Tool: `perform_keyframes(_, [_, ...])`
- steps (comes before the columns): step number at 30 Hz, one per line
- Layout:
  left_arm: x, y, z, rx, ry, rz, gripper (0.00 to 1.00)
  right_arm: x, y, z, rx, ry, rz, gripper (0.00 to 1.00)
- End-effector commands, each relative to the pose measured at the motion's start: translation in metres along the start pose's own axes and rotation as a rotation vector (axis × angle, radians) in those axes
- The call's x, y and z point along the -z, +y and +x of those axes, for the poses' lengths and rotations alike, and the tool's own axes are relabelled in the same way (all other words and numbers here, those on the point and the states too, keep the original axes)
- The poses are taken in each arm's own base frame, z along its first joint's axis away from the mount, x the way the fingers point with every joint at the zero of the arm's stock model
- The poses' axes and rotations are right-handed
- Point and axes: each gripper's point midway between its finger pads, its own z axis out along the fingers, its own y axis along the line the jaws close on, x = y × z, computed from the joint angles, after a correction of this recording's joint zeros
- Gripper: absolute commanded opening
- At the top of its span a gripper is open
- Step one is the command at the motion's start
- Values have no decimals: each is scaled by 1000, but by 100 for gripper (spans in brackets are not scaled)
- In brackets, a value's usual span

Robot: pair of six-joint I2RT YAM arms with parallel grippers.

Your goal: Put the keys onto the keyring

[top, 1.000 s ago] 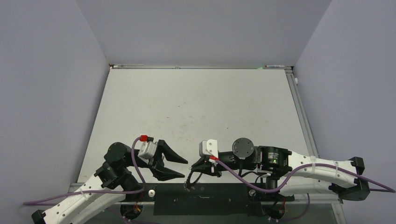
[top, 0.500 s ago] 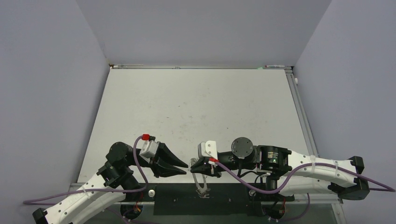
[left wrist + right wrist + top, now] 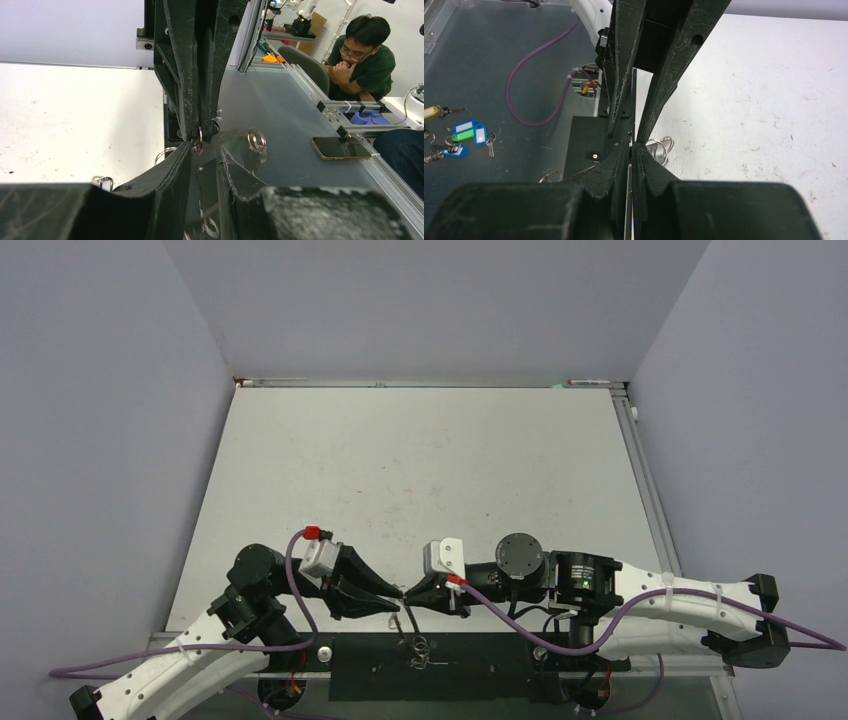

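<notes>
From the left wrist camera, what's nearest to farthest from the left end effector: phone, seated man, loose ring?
1. Loose ring, just right of the left end effector.
2. Phone, farther right.
3. Seated man, far upper right.

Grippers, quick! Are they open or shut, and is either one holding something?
Left gripper: jaws nearly together by the keyring; cannot tell if they grip it.
Right gripper: shut, pinching the keyring.

Left hand, keyring, right hand (tips together)
</notes>
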Motion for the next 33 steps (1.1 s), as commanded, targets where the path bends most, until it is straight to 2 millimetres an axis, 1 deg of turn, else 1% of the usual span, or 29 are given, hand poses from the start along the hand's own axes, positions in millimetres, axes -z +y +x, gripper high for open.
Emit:
perform_keyframes(1, [-2, 7, -2, -16, -10, -24, 20, 1, -6, -42, 25, -134, 28, 5])
perform_keyframes(4, [-2, 9, -3, -18, -12, -36, 17, -1, -6, -41, 19, -134, 31, 5])
perform_keyframes(9, [-2, 19, -4, -23, -9, -93, 1, -5, -5, -39, 10, -131, 24, 5])
perform_keyframes(12, [0, 24, -7, -33, -15, -126, 0, -8, -5, -36, 2, -126, 20, 5])
perform_keyframes(14, [2, 27, -11, -56, -22, -152, 0, -10, -5, -35, -2, -124, 20, 5])
perform_keyframes(16, [7, 33, -18, -98, -38, -207, 0, -10, -7, -35, -8, -124, 33, 6])
perform_keyframes(17, [9, 34, -20, -115, -45, -224, 0, -9, -10, -35, -12, -123, 47, 12])
perform_keyframes(19, [13, 37, -25, -147, -66, -253, 0, -6, -13, -39, -16, -134, 68, 36])
perform_keyframes(20, [16, 37, -27, -162, -77, -261, 0, -3, -13, -42, -15, -147, 74, 46])
perform_keyframes(21, [17, 37, -30, -174, -86, -266, 0, 2, -13, -47, -12, -166, 78, 52])
perform_keyframes(23, [20, 35, -34, -195, -108, -273, 0, 16, -13, -59, -4, -214, 93, 61])
perform_keyframes(24, [21, 36, -35, -200, -114, -277, 0, 22, -13, -62, -2, -232, 101, 63])
perform_keyframes(26, [22, 36, -36, -208, -118, -280, 0, 35, -13, -68, 3, -269, 115, 63])
perform_keyframes(28, [22, 36, -37, -214, -123, -277, 0, 42, -13, -69, 5, -287, 123, 63])
perform_keyframes(30, [22, 35, -37, -214, -127, -269, 0, 46, -12, -66, 6, -293, 127, 60])
perform_keyframes(33, [22, 33, -37, -214, -132, -256, 0, 45, -15, -63, 4, -285, 143, 57])
